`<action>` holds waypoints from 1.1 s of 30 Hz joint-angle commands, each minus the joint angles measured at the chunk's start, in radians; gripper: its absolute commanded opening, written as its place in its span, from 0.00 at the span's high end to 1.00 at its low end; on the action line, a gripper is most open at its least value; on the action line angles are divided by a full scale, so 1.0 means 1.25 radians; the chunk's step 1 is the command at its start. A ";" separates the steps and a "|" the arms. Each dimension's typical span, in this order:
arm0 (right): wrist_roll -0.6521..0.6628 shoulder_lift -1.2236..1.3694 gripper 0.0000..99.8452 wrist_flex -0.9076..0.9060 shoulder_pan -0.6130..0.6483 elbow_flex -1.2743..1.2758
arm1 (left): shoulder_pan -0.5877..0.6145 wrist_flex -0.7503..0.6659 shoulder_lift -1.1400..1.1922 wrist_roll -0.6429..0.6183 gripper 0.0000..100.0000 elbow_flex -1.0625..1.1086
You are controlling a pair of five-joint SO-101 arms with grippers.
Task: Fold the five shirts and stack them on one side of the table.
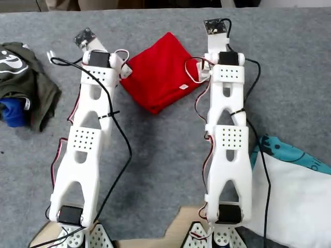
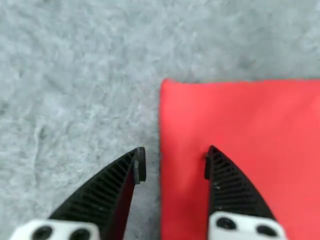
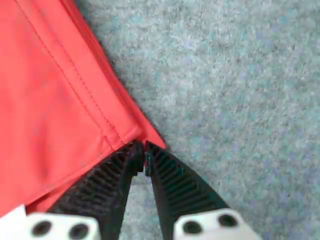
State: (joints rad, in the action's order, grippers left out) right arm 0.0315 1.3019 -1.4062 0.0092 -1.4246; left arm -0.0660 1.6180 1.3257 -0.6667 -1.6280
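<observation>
Ribbed right tool (image 3: 145, 159) pinches red shirt (image 3: 50, 100)

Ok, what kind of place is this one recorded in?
Probably a robotics lab bench, not a home: a grey felt-covered table, two white arms on a wooden base, and a red shirt between them.

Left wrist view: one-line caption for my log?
Open left gripper straddles edge of red shirt on grey table.

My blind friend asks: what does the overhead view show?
A folded red shirt lies on the grey table between the far ends of the left arm and right arm. A dark shirt lies heaped at the left edge, a white shirt at lower right.
</observation>
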 commanded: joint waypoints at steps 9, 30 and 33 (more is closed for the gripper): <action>-0.007 -0.023 0.97 -0.005 -0.015 -0.006 | -0.020 -0.026 0.044 -0.142 0.80 -0.010; -0.011 -0.013 0.97 -0.065 -0.069 -0.145 | -0.055 -0.185 0.044 -0.157 0.98 -0.012; -0.028 0.007 0.97 -0.061 -0.093 -0.197 | -0.050 -0.184 0.045 -0.157 0.98 -0.012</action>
State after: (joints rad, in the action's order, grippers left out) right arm 0.0253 1.3126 -1.4814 -0.0690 -1.5827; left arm -0.1212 1.4062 1.3947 -0.8585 -1.6280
